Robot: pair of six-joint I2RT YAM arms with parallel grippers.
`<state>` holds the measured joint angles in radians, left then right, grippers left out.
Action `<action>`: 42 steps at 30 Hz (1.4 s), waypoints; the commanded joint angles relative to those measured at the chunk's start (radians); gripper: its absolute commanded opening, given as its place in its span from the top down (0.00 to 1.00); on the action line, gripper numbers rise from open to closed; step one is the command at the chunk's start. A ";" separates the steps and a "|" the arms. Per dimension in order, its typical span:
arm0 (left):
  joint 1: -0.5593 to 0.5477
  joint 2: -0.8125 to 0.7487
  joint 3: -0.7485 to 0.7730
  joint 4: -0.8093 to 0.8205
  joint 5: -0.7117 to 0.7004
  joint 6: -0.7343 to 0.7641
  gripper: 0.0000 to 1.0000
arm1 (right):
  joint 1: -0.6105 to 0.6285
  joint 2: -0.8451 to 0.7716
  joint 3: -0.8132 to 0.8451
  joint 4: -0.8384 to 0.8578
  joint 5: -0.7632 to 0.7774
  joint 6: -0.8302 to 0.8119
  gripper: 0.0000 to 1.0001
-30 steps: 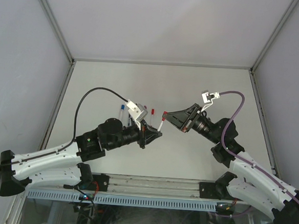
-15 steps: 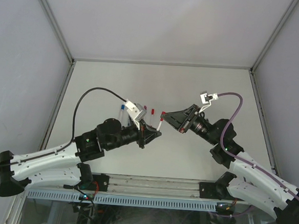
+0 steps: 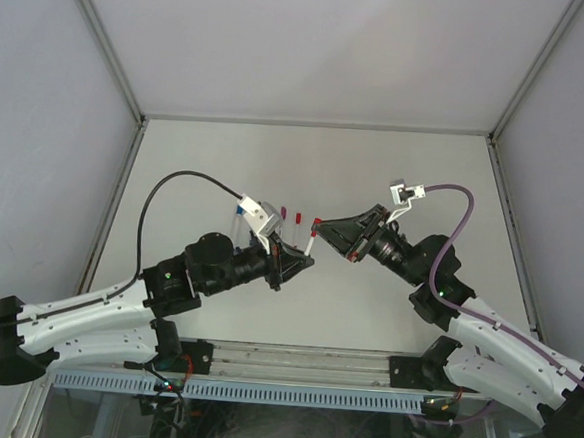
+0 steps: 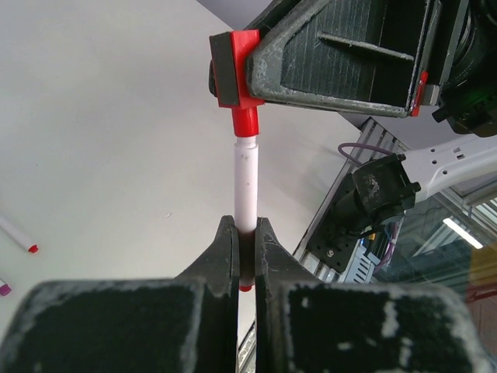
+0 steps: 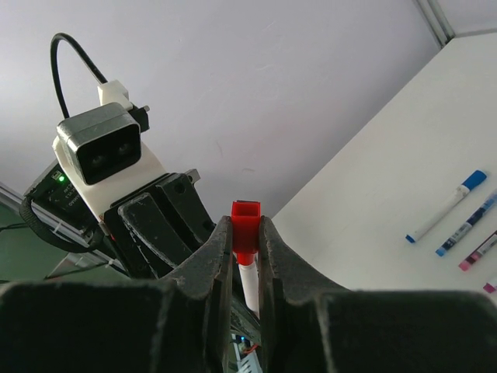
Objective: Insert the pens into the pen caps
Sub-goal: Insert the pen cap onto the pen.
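Mid-frame in the top view, the left end effector clamps the pen. The pen's upper end meets the red cap, which the right end effector pinches above the tabletop.

Clamped pen and red cap shifted slightly left, left arm and right arm likewise

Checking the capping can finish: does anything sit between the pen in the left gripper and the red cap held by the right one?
Nothing visible does. The left gripper pinches the white pen, whose upper end meets the red cap clamped in the right gripper. The spare pens lie aside on the table.
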<state>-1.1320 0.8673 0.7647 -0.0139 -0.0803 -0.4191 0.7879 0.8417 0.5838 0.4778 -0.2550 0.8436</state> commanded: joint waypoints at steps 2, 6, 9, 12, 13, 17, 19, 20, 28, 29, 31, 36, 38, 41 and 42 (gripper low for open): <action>0.001 -0.023 0.005 0.107 -0.048 -0.012 1.00 | 0.036 -0.011 0.004 -0.004 -0.070 -0.036 1.00; 0.001 -0.026 0.005 0.106 -0.056 -0.011 1.00 | 0.046 -0.016 -0.007 0.005 -0.080 -0.045 1.00; 0.002 -0.027 0.003 0.106 -0.057 -0.013 1.00 | 0.051 -0.019 -0.010 0.004 -0.085 -0.047 1.00; 0.001 -0.027 0.005 0.107 -0.061 -0.015 1.00 | 0.058 -0.019 -0.014 0.001 -0.084 -0.052 1.00; 0.000 -0.028 0.005 0.107 -0.061 -0.014 1.00 | 0.061 -0.018 -0.016 -0.001 -0.083 -0.057 1.00; 0.002 -0.030 0.010 0.105 -0.063 -0.014 1.00 | 0.072 -0.020 -0.028 0.001 -0.073 -0.071 1.00; 0.001 -0.032 0.010 0.102 -0.066 -0.013 1.00 | 0.075 -0.020 -0.033 0.013 -0.080 -0.069 1.00; 0.002 -0.030 0.010 0.101 -0.068 -0.014 1.00 | 0.077 -0.021 -0.034 0.022 -0.087 -0.068 1.00; 0.002 -0.041 0.001 0.094 -0.069 -0.010 1.00 | 0.080 -0.040 -0.036 0.010 -0.140 -0.084 1.00; 0.002 -0.044 0.002 0.093 -0.070 -0.008 1.00 | 0.080 -0.042 -0.036 0.001 -0.144 -0.086 1.00; 0.001 -0.048 0.002 0.092 -0.073 -0.006 1.00 | 0.083 -0.041 -0.036 -0.015 -0.157 -0.091 1.00; 0.001 -0.054 0.008 0.104 -0.062 0.002 1.00 | 0.111 -0.028 -0.078 0.010 -0.160 -0.104 1.00; 0.001 -0.058 0.010 0.107 -0.058 0.005 1.00 | 0.118 -0.016 -0.101 0.056 -0.181 -0.089 1.00; 0.000 -0.066 0.007 0.118 -0.050 0.012 1.00 | 0.129 -0.005 -0.127 0.078 -0.194 -0.073 1.00; 0.001 -0.069 0.007 0.120 -0.050 0.015 1.00 | 0.132 -0.003 -0.133 0.080 -0.201 -0.069 1.00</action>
<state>-1.1473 0.8345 0.7647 -0.0879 -0.0544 -0.4252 0.8516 0.8158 0.4988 0.5880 -0.2592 0.7399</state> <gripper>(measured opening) 0.042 0.121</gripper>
